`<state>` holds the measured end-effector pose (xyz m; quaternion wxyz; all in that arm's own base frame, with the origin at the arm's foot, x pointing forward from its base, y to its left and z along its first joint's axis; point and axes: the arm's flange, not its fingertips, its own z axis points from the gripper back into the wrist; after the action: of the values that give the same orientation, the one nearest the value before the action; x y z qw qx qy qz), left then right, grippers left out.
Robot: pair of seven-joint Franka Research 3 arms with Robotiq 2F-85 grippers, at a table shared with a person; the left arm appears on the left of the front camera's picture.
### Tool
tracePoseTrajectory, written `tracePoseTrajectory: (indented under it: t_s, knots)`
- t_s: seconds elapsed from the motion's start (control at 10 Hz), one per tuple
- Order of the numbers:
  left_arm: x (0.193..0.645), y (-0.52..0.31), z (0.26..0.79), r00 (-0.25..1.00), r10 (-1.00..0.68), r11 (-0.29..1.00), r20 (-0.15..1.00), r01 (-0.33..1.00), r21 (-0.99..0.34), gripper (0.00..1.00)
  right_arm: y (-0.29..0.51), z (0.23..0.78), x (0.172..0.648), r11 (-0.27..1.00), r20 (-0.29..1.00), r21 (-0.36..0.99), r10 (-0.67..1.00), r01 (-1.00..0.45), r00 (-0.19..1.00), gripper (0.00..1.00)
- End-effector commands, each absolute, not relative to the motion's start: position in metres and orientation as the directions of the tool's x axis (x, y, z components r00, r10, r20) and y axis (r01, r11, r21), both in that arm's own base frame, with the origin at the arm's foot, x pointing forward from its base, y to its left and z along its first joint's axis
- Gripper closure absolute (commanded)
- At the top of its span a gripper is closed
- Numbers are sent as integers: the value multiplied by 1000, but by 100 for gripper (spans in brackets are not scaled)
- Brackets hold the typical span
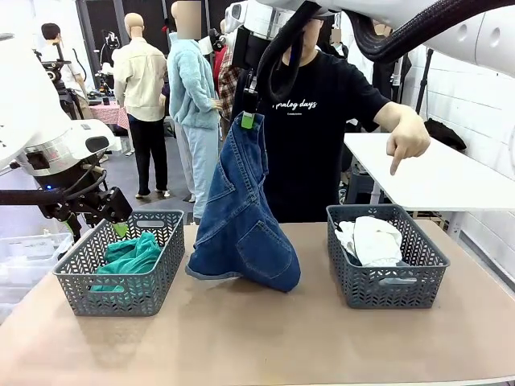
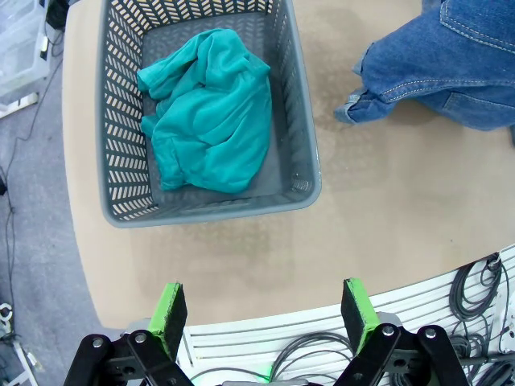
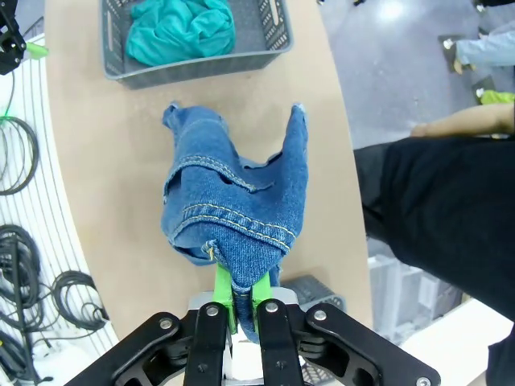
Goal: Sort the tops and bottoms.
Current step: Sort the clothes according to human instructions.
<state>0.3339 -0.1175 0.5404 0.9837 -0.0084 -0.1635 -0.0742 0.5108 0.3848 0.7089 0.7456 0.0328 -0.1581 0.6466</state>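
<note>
A darker-blue denim garment (image 1: pixel 241 217), one of the bottoms, hangs from my right gripper (image 1: pixel 249 119), which is shut on its top edge high above the table's middle; its lower end rests on the table. In the right wrist view the denim (image 3: pixel 241 201) droops from the shut gripper (image 3: pixel 241 301). The teal-green top (image 1: pixel 129 257) lies crumpled in the left basket (image 1: pixel 80 273), seen also as the top (image 2: pixel 209 112) in the basket (image 2: pixel 302 153). My left gripper (image 2: pixel 265 314) hangs open and empty near that basket, also seen at the gripper (image 1: pixel 119 229). A white garment (image 1: pixel 372 240) lies in the right basket (image 1: pixel 386 289).
A person in a black T-shirt stands at the far side, with one hand (image 1: pixel 406 143) pointing a finger down over the right basket. A white side table (image 1: pixel 451 173) stands at the back right. Bare tabletop (image 1: pixel 257 338) stretches in front of both baskets.
</note>
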Motion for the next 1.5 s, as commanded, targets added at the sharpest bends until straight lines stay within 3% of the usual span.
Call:
tracePoseTrajectory:
  t_s: [0.0,0.7,1.0,1.2,1.4]
  knots:
    - [333,-115,540,933,-158,987,324,163,12,0,385,714,510,157,282,-165,954,-974,106,100]
    - [333,-115,540,933,-158,987,324,163,12,0,385,709,511,162,278,-156,954,-974,114,100]
    - [333,-115,540,933,-158,987,324,163,12,0,348,764,507,232,319,-186,933,-955,165,100]
    - [333,-115,540,933,-158,987,324,163,12,0,316,819,498,336,351,-302,909,-892,224,100]
    - [333,-115,540,933,-158,987,324,163,12,0,276,859,492,449,325,-364,882,-816,341,100]
